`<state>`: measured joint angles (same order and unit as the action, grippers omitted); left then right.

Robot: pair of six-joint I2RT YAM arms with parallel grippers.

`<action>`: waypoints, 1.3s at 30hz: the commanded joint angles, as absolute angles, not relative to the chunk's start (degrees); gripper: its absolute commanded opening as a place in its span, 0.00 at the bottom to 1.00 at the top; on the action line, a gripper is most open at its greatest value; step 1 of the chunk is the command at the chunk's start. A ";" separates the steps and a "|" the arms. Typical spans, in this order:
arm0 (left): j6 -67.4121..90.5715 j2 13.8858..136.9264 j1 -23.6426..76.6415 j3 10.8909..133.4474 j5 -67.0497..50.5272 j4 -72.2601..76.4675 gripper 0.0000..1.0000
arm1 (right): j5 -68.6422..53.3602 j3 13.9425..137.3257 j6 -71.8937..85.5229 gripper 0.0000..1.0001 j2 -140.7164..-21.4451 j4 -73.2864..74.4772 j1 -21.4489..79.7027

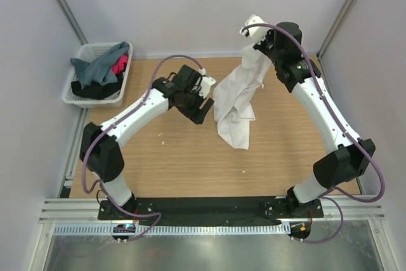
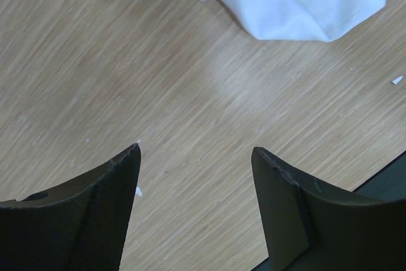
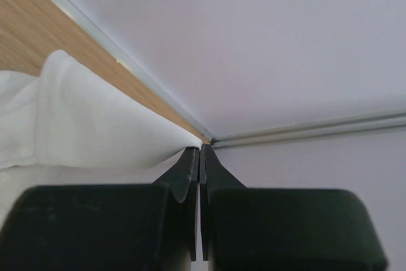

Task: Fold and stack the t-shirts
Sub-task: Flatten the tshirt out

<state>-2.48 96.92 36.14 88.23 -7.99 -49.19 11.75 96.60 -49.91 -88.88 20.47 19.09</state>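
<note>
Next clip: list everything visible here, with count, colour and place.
white t-shirt: 1, white, hanging from the right gripper, lower end on the table
grey-teal t-shirt: 1, grey-teal, topmost in the basket
black t-shirt: 1, black, basket's near side
pink-red t-shirt: 1, pink-red, basket, mostly covered
basket: 1, white lattice, far left corner
table: 1, light wood
scraps: at least 2, white, on the table
left gripper: 1, black, open over bare wood
right gripper: 1, black, shut on the white t-shirt, raised far right

Arms (image 1: 133, 115) are rocking white shells, black joints, purple cables (image 1: 174, 57); left gripper (image 2: 195, 149) and right gripper (image 3: 200, 149) are showing matte black.
</note>
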 commanded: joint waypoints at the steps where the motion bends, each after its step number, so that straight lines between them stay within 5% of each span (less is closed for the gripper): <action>1: -3.61 102.91 38.32 90.61 -5.80 -43.44 0.71 | 11.69 93.53 -47.29 0.01 -86.58 16.08 18.28; 20: -3.60 134.46 38.23 120.14 -2.99 -41.13 0.53 | 10.81 85.69 -45.44 0.01 -79.28 18.98 17.67; 39: -2.38 135.79 38.23 116.54 -6.68 -42.01 0.40 | 10.37 85.69 -44.30 0.01 -79.63 18.90 16.70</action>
